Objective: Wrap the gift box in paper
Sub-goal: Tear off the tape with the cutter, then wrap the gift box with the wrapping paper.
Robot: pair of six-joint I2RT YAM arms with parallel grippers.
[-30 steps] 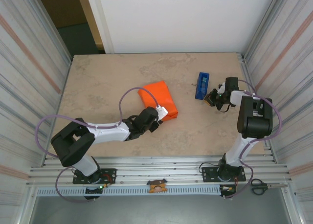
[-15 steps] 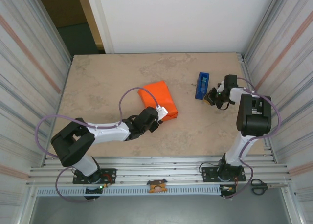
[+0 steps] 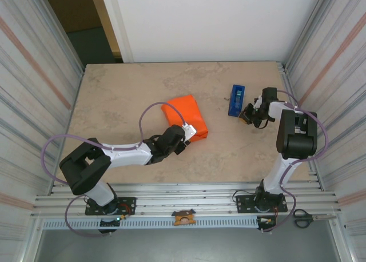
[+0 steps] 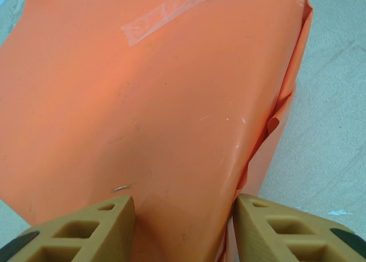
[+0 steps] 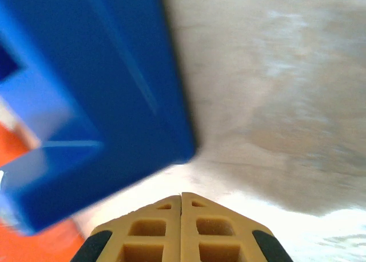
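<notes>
Step, likely: sealing folds. My left gripper (image 4: pixel 182 207), half-open, clamps paper (image 4: pixel 154 96); right gripper (image 5: pixel 181 198), closed, empty, beside tape dispenser (image 5: pixel 86 102). Next: open, draw tape.

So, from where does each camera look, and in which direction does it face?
Top external: above and behind the bases, looking down at the table; both arms show, left claw at the paper, right claw beside the blue tape dispenser.
Left wrist: on the left arm, looking forward over the paper; its two fingers straddle it.
Right wrist: on the right arm, facing the dispenser close up; its shut fingers show below.
Shared: top and left wrist both show the paper.
</notes>
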